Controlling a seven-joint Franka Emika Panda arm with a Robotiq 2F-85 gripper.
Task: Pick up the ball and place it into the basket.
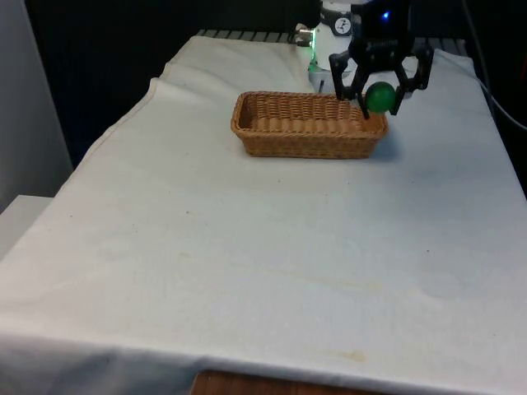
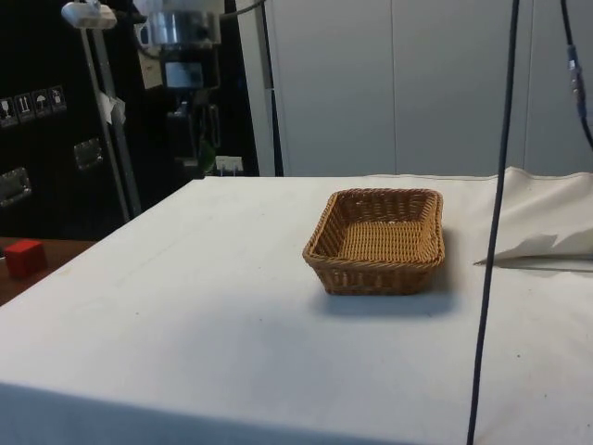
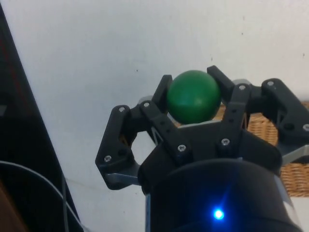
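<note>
Presently, the end effector (image 1: pixel 380 97) is clamped on the green ball (image 1: pixel 380 97), one finger on either side, and holds it in the air clear of the tabletop (image 1: pixel 247 247). In the front view, the ball sits at the right end of the wicker basket (image 1: pixel 306 125), but not over it. White cloth lies beneath.

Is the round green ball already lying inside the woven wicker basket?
No, the round green ball is clamped between the black gripper fingers, held above the cloth beside the woven wicker basket.
</note>
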